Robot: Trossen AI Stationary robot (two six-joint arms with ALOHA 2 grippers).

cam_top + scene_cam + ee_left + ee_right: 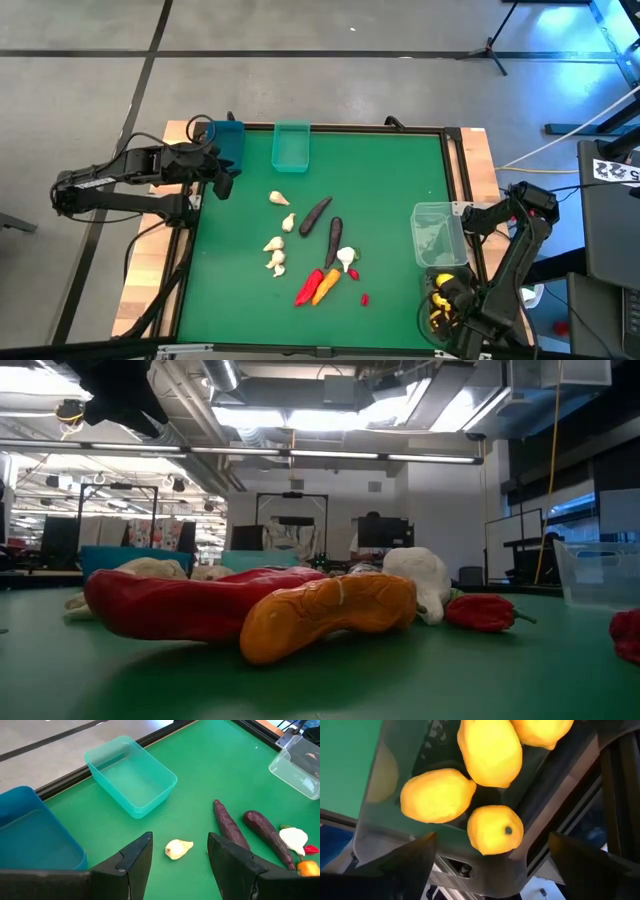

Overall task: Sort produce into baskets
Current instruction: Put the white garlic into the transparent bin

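My left gripper [222,184] is open above the mat's far left, beside the blue basket [229,140] and near the teal basket [292,147]. In its wrist view a garlic bulb [178,849] lies on the mat ahead of the open fingers [180,838]. More garlic [275,250], two eggplants [316,213], an orange pepper and red chilies [308,287] lie mid-mat. My right gripper [450,303] is open over the dark grey basket [380,810], which holds several lemons [437,795]. The clear basket [438,235] stands at the right.
The mat's raised black frame [455,180] runs around the work area. The blue and teal baskets stand against the far edge. The produce lies bunched at the middle; bare green mat [380,180] lies between it and the clear basket.
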